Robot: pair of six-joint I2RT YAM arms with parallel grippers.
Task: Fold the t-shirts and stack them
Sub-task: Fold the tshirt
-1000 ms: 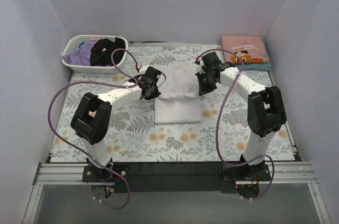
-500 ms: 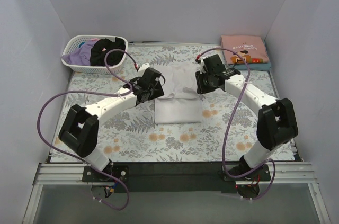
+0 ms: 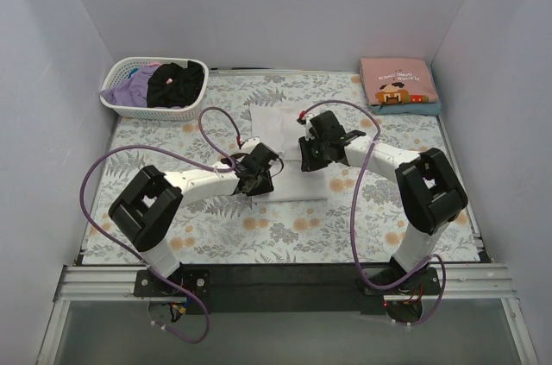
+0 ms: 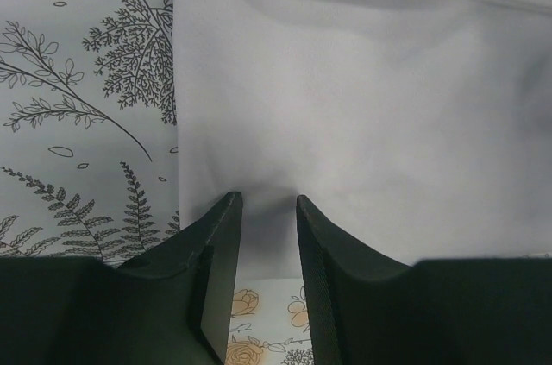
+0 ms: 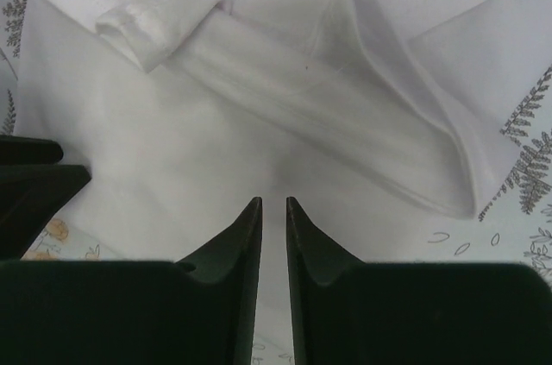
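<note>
A plain white t-shirt lies flat on the floral table cloth mid-table, its sleeves folded inward. My left gripper is low at the shirt's near left hem. In the left wrist view its jaws stand a narrow gap apart over the hem, with the flat shirt beyond. My right gripper is over the shirt's right side. In the right wrist view its jaws are almost closed with nothing between them, pointing at a folded sleeve. A folded pink printed tee lies on a teal one at the back right.
A white slotted basket at the back left holds a black tee and a lavender one. Grey walls close in three sides. Purple cables loop over both arms. The floral cloth covers the table.
Both grippers have moved from the sides of the shirt's middle toward the near edge, the left farther than the right. The shirt's far part still lies flat.
</note>
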